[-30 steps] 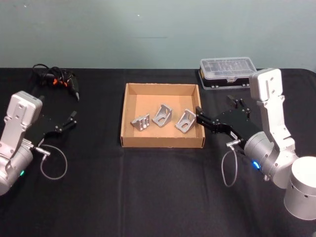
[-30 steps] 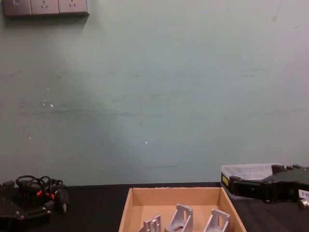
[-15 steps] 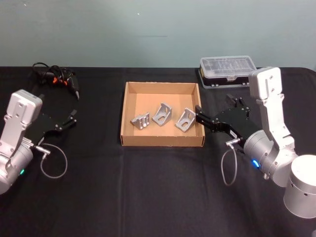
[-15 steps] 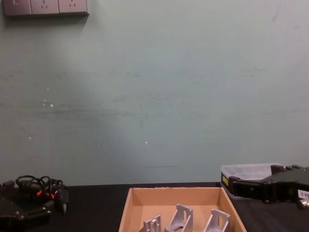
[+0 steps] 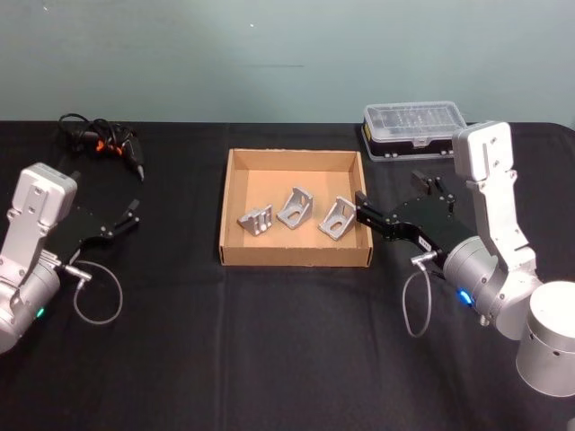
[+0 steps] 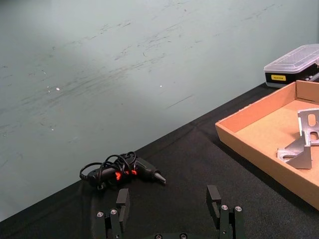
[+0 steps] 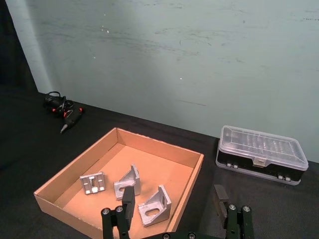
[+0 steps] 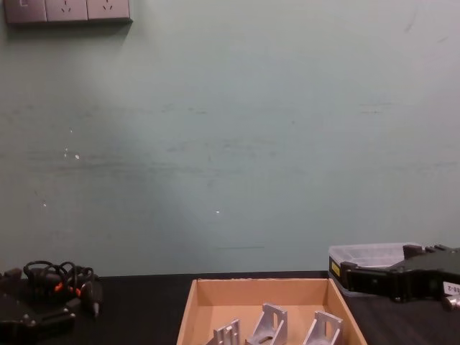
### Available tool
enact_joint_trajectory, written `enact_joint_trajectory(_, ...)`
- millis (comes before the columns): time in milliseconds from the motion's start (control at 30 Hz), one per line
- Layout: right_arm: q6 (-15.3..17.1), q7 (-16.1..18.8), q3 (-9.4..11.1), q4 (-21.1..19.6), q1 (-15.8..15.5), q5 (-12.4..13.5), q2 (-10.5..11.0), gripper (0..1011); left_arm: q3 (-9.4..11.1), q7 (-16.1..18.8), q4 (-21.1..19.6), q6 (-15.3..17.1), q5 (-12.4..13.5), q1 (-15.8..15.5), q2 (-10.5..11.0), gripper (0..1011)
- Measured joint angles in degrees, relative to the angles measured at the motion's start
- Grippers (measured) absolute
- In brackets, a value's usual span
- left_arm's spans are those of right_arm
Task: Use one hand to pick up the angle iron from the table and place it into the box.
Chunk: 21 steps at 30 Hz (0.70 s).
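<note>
Inside the box (image 5: pixel 294 256) lie three angle irons (image 5: pixel 338 218), side by side. My right end effector (image 5: pixel 388 197) hovers just beside its right wall, fingers apart and empty. Behind it on the surface (image 5: pixel 269 341) sits a black case (image 5: pixel 415 129); my left end effector (image 5: pixel 126 217) waits apart near a corded tool (image 5: pixel 101 142).

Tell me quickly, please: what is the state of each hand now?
Left hand: open, holding nothing, above the table.
Right hand: open, holding nothing, beside the box with three angle irons inside.
</note>
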Motion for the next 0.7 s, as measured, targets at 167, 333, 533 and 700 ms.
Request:
enact_joint_trajectory(167, 0.0, 0.0, 0.0, 0.0, 0.0, 0.0, 0.0, 1002, 0.0, 0.0, 0.0, 0.0, 0.0, 0.0, 0.0, 1011)
enact_joint_trajectory(333, 0.0, 0.0, 0.0, 0.0, 0.0, 0.0, 0.0, 1002, 0.0, 0.0, 0.0, 0.0, 0.0, 0.0, 0.0, 1011)
enact_joint_trajectory(533, 0.0, 0.0, 0.0, 0.0, 0.0, 0.0, 0.0, 1002, 0.0, 0.0, 0.0, 0.0, 0.0, 0.0, 0.0, 1011)
enact_joint_trajectory(700, 0.0, 0.0, 0.0, 0.0, 0.0, 0.0, 0.0, 1002, 0.0, 0.0, 0.0, 0.0, 0.0, 0.0, 0.0, 1011)
